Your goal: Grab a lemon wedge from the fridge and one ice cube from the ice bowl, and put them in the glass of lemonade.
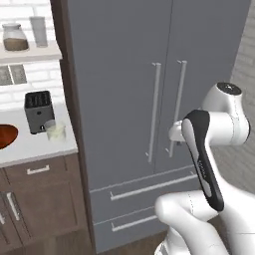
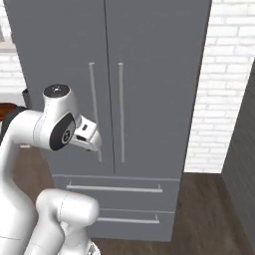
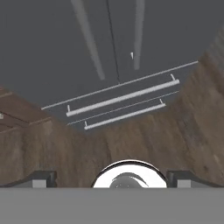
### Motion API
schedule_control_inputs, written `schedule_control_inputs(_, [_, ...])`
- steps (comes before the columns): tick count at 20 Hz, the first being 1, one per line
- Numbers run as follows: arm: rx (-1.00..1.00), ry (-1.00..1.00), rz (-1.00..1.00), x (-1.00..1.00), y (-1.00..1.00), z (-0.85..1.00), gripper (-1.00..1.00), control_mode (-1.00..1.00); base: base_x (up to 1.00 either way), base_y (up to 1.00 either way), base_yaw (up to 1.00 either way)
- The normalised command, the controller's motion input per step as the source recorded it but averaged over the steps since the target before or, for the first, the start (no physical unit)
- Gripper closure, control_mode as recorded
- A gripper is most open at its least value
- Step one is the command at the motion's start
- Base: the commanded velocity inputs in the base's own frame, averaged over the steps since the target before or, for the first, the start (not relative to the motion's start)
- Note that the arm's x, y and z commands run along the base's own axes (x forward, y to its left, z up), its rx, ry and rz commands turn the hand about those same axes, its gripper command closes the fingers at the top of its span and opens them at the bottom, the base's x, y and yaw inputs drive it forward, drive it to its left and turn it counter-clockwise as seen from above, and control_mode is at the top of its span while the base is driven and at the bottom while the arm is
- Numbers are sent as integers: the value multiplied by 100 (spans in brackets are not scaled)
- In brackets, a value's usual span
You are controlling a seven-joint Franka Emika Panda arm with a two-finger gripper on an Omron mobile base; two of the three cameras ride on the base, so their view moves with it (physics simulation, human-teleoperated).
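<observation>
The tall grey fridge [image 1: 124,74] [image 2: 154,74] [image 3: 52,52] stands shut, both doors closed behind their silver bar handles [image 1: 155,112], so the lemon wedge is hidden inside. My gripper [image 3: 116,177] hangs in front of the doors at handle height, pointing down at the two lower drawers [image 3: 118,98]. Its fingertips [image 3: 43,177] sit wide apart, open and empty. On the counter to the left are the glass of lemonade [image 1: 56,131] and the reddish-brown ice bowl [image 1: 6,135] [image 2: 5,110], cut off by the frame edge. No ice cube can be made out in it.
A black toaster [image 1: 39,110] stands just behind the glass. A shelf above holds a jar [image 1: 15,37] and a tall grey glass [image 1: 39,31]. Wooden cabinet drawers [image 1: 37,172] sit under the counter. A white brick wall [image 2: 224,89] and a dark panel [image 2: 244,164] flank the fridge's right.
</observation>
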Motion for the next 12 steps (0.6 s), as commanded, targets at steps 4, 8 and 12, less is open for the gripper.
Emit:
schedule_control_inputs(4, [0,0,0,0,0,0,-100,100,1,-52,71])
schedule_control_inputs(8, [0,0,0,0,0,0,-100,100,4,-81,24])
schedule_control_inputs(12, [0,0,0,0,0,0,-100,100,6,-33,0])
